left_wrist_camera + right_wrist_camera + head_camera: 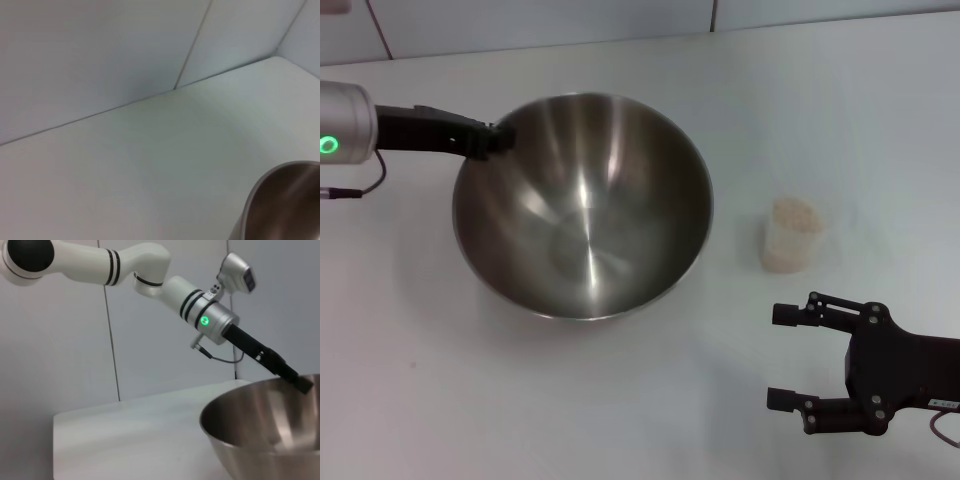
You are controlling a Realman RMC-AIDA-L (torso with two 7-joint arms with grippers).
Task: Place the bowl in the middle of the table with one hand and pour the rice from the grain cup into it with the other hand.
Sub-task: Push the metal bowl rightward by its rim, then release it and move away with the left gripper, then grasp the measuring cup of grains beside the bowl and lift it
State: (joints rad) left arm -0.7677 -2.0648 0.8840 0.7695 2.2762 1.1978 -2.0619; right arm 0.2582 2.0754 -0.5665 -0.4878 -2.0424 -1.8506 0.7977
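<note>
The large steel bowl (582,215) is at the middle-left of the white table (650,400) and looks empty. My left gripper (502,136) is shut on its far-left rim. It also shows in the right wrist view (299,383), pinching the rim of the bowl (265,425). A part of the bowl (290,205) shows in the left wrist view. The grain cup (792,236), clear and full of pale rice (795,213), stands upright to the right of the bowl. My right gripper (780,356) is open and empty, near the table's front right, short of the cup.
A pale tiled wall (520,20) runs along the table's far edge. The left arm (150,275) reaches in from the left, above the table. There is bare tabletop between the bowl and the cup and in front of the bowl.
</note>
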